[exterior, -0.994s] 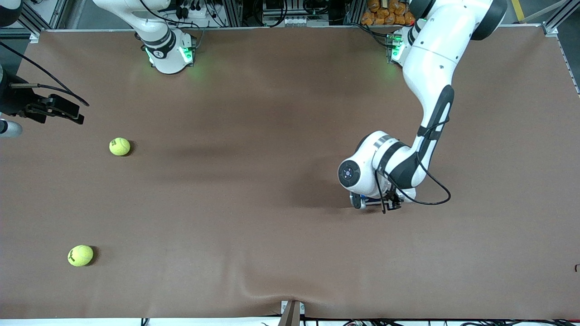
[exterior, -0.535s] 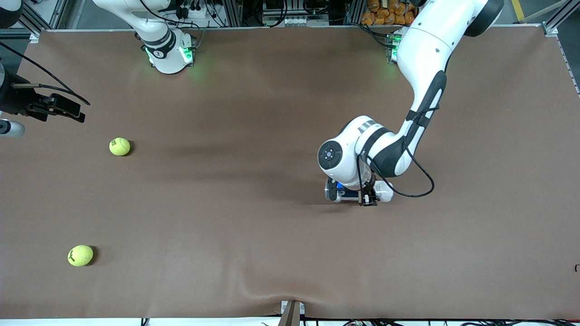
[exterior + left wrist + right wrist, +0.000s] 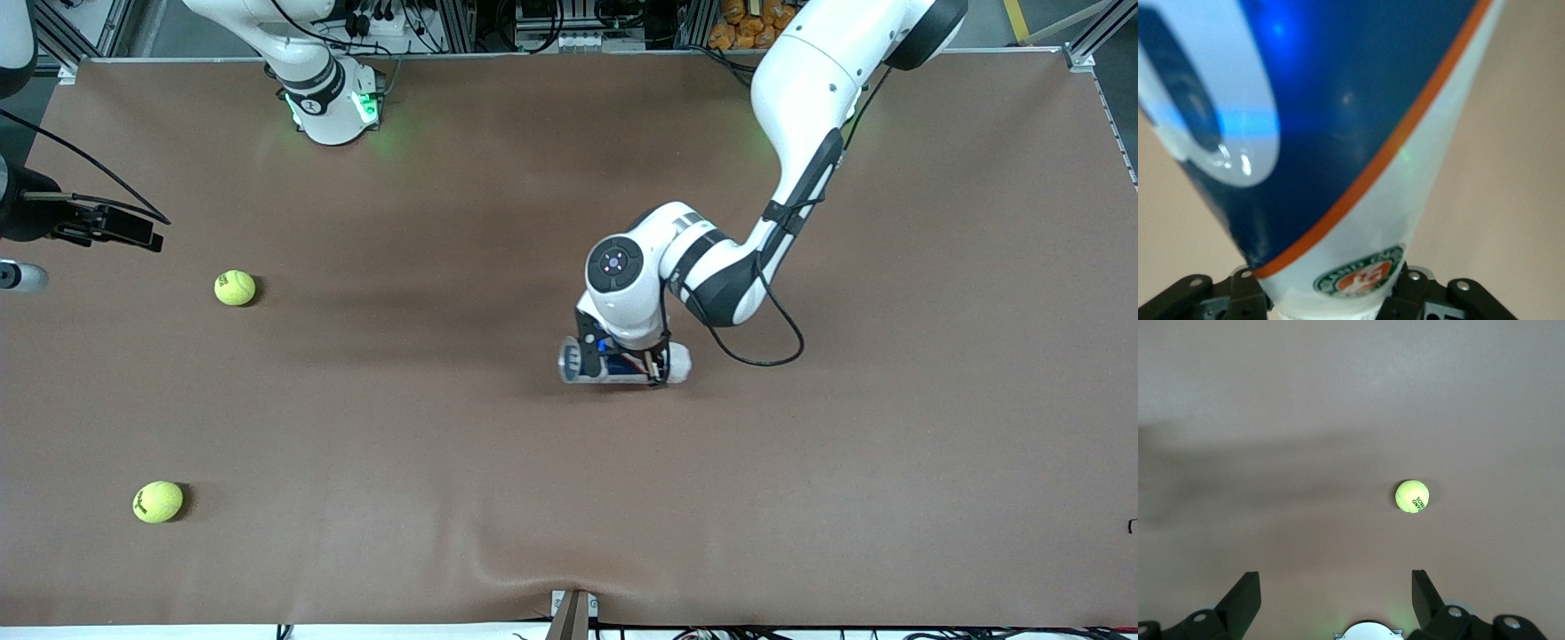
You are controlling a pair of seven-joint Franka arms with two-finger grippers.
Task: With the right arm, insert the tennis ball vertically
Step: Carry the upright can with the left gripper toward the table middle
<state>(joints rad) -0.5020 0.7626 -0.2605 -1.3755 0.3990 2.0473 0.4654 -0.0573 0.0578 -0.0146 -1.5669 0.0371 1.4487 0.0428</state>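
Left wrist view is revealing the can's [image 3: 1358,133] blue label; left tool [image 3: 656,366] is clamping it mid-bench. Right tool [image 3: 1335,597] is hanging spread above a tennis ball [image 3: 1412,496].

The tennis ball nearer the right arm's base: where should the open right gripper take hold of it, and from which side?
Probably straight from above, fingers closing across the widest part of the tennis ball. It is round and sits alone on the table, so any finger angle should work. The right gripper is open above the table, with the ball ahead of its fingers in the right wrist view.
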